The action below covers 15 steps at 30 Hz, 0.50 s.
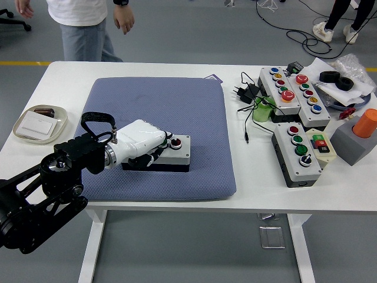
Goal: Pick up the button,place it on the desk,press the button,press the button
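Squarely on a blue-grey quilted mat (177,106), the button box (177,154) lies flat: a rectangular case with a pale grey top and a dark base, its red round button (176,142) showing near the right end. The left hand (140,141), white-shelled and smooth, rests over the box's left half, palm down, with its fingers (160,145) curled together onto the top face and their dark tips just beside the red button; whether a tip actually touches that button cannot be told. A black jointed arm runs from the lower left corner to a metal wrist ring, with a black cable looped above it.

Beyond the mat, the white table (253,188) carries a shallow oval tray (20,134) at the left holding a flat white square and a small dark object. At the right lie 3 more grey control boxes (297,154), each with rows of coloured round buttons, beside a tangle of black cords and plugs (247,93), a green cup-like object (263,109), and an orange cylinder (364,122) standing on a grey block. A person in jeans (82,41) and a white top stands at the far left edge, 1 hand (124,17) hanging loose and empty.
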Each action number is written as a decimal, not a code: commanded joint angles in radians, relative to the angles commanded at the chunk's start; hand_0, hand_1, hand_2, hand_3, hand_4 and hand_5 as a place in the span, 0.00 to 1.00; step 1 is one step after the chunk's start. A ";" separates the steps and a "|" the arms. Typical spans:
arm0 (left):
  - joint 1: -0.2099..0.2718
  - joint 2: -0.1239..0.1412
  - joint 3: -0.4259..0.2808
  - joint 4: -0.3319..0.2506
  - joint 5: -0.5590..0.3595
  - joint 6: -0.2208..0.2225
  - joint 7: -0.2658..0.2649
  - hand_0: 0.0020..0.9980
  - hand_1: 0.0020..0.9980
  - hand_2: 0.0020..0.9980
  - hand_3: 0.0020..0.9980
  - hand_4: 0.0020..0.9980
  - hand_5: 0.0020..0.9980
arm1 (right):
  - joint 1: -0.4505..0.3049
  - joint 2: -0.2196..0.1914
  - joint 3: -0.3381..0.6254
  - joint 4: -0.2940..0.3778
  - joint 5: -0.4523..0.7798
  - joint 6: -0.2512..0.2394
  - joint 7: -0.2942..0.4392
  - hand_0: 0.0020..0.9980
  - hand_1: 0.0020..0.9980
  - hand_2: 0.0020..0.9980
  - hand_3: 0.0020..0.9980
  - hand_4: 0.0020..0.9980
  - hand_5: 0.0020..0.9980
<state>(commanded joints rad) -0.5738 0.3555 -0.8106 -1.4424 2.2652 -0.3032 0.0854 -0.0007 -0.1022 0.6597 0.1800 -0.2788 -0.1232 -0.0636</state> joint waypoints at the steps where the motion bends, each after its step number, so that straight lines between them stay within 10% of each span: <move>1: 0.000 0.002 0.002 -0.001 0.000 -0.008 0.001 0.03 0.00 0.00 0.76 0.24 0.00 | 0.000 0.000 0.001 0.000 0.000 0.000 0.000 0.75 0.71 0.74 0.63 0.40 0.10; 9: 0.000 0.006 -0.005 -0.016 -0.007 0.013 -0.004 0.03 0.00 0.01 0.76 0.25 0.00 | 0.001 0.002 0.002 0.000 -0.003 0.000 0.000 0.75 0.71 0.74 0.63 0.40 0.10; 15: 0.000 0.002 -0.046 -0.042 -0.027 0.207 -0.017 0.03 0.00 0.01 0.77 0.27 0.00 | 0.004 0.001 -0.002 0.000 0.004 0.000 0.002 0.75 0.71 0.74 0.63 0.40 0.10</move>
<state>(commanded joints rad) -0.5741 0.3576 -0.8565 -1.4843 2.2378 -0.0959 0.0683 0.0028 -0.1013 0.6576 0.1800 -0.2748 -0.1229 -0.0613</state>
